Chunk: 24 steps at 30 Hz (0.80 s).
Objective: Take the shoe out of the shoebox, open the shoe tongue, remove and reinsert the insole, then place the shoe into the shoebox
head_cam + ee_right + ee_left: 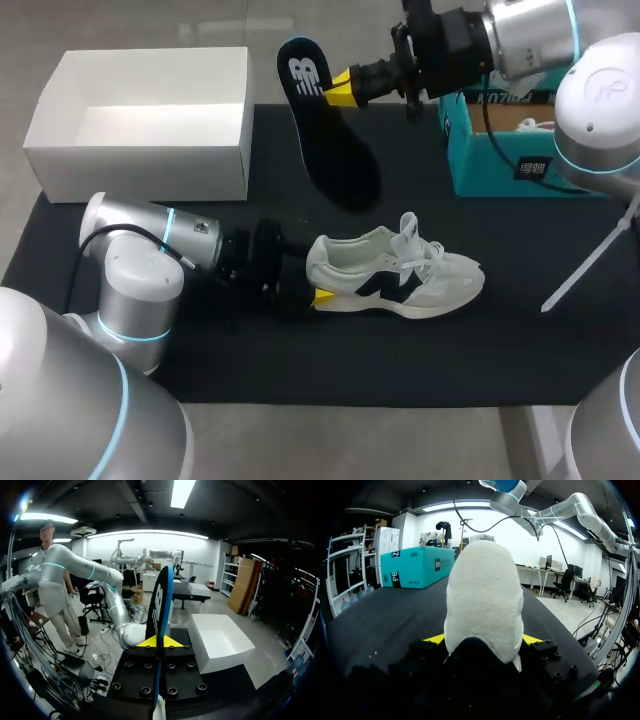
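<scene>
Silver arms (140,282), blue joint rings (171,222), black screw-studded mounts (172,672), yellow fingertips (144,642)

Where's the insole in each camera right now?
Head view: insole held in the right tool, hanging above the mat.
Left wrist view: not in it.
Right wrist view: insole edge-on in the tool's grip, rising ahead of it.
Landmark: the white box, beside the insole in the head and right wrist views.

A white logo is showing on the heel end of the dark insole (330,130), and a dark emblem is sitting on the side of the shoe (400,280). White lettering and a black label are showing on the teal box (500,160), too small to make out.
</scene>
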{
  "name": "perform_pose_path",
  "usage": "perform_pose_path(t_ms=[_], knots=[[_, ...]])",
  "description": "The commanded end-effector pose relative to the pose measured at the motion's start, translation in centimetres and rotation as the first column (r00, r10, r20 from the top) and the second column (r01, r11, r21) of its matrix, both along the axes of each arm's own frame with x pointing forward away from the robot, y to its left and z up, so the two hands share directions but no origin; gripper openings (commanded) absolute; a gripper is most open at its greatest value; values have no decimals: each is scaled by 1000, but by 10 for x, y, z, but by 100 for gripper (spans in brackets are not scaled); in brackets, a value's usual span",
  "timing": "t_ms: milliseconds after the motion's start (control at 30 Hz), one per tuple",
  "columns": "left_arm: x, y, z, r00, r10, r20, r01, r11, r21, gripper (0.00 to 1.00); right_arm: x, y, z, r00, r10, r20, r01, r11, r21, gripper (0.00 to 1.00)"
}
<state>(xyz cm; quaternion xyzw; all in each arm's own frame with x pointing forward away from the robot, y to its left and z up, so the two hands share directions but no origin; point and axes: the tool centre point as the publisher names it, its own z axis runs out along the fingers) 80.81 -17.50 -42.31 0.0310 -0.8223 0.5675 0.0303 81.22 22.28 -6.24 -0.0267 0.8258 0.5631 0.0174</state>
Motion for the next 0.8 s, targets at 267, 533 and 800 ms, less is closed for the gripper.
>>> perform_pose_path(t_ms=[267,533,800], knots=[[-1,0,-1,1000,1,1,-1,1000,0,0,-74,-22,29,982,-186,38,186,983,5,0],[-1,0,-1,1000,1,1,-1,1000,0,0,-111,-43,34,955,-294,26,293,956,20,0],[-1,0,-1,1000,1,1,-1,1000,0,0,-124,-61,29,938,-345,7,345,938,30,0]])
